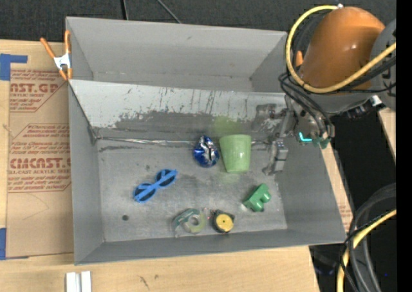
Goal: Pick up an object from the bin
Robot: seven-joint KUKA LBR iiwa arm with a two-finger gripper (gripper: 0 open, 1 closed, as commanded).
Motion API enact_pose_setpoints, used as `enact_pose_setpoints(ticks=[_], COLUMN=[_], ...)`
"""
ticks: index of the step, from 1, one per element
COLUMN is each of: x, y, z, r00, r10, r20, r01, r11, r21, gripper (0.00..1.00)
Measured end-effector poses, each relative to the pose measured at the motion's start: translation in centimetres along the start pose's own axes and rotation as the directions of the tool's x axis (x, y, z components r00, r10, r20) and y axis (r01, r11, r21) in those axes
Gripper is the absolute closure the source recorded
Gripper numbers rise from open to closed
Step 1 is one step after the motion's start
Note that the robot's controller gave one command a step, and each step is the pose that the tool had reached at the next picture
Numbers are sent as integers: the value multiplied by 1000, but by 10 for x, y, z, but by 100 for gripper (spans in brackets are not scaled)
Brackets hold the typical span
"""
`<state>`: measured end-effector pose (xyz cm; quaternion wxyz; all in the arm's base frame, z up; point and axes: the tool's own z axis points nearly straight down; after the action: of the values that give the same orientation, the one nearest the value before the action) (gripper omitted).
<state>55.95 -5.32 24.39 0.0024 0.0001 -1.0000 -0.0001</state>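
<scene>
My gripper (278,155) hangs low at the right side of the bin, just right of a pale green cup (235,152) lying near the middle. A shiny blue and white ball-like thing (206,152) rests against the cup's left side. A small green block (257,199) lies below and slightly left of the gripper on the bin floor. I see nothing held by the gripper.
A blue glasses-shaped piece (155,185) lies at the left of the floor. Near the front wall sit a grey-green ring-like thing (191,221) and a yellow and black round thing (223,222). The arm with its orange cover reaches in over the right rim.
</scene>
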Motion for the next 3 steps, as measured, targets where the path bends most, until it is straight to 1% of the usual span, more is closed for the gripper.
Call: enact_pose_setpoints(ticks=[1, 2, 3], x=[75, 24, 27], y=[-26, -77, -56], z=[170, 174, 175], r00=[998, 997, 975], r10=[55, -77, -220], r20=[-2, 8, 5], r01=[-55, 77, 220], r11=[998, 997, 975], r21=[0, 3, 0], gripper=[0, 0, 0])
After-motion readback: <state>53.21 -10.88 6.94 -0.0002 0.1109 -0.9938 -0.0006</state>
